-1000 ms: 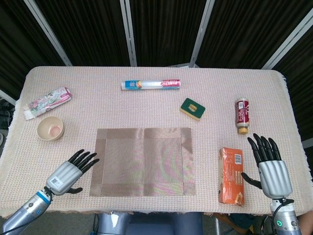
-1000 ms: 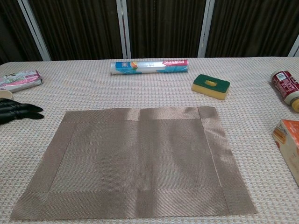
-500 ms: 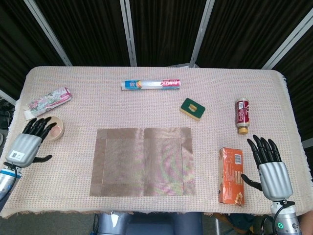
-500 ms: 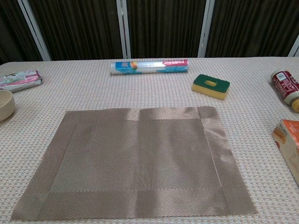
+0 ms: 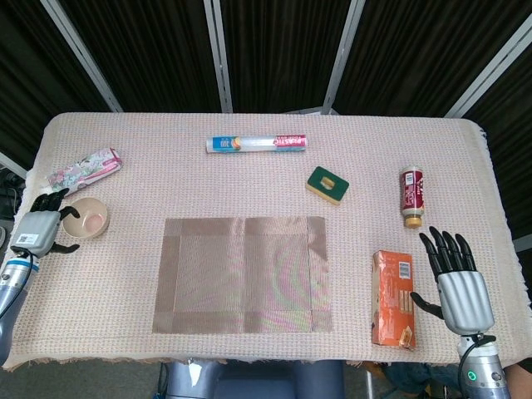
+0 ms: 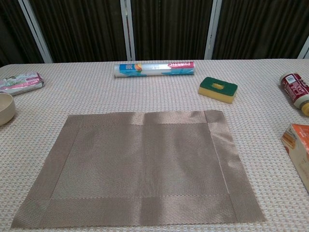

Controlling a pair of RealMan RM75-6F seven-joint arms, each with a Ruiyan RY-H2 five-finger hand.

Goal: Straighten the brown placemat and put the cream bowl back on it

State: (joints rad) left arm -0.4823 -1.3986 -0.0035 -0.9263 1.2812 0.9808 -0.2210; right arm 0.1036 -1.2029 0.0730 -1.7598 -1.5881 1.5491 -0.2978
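Since the earlier frames the left hand [image 5: 37,230] had moved far-left to the cream bowl [image 5: 86,218], fingers apparently curled at its rim though no firm grip was discernible, so closing fully before lifting toward the squared brown placemat [image 5: 243,274] seemed advisable, while the right hand [image 5: 456,283] rested spread.

placemat [image 5: 243,274]: brown, woven, with a darker band round its edges
bowl [image 5: 86,218]: cream outside — pinkish inside
tablecloth [image 5: 266,179]: pale pink-beige, small bumpy weave
roll [image 5: 256,144]: white, with blue and pink print
sponge [image 5: 327,184]: green on top, yellow below
bottle [image 5: 411,197]: dark red, with a tan cap
box [image 5: 392,297]: orange
packet [image 5: 82,173]: white with pink flowers
hands [image 5: 460,287]: grey backs — black fingers
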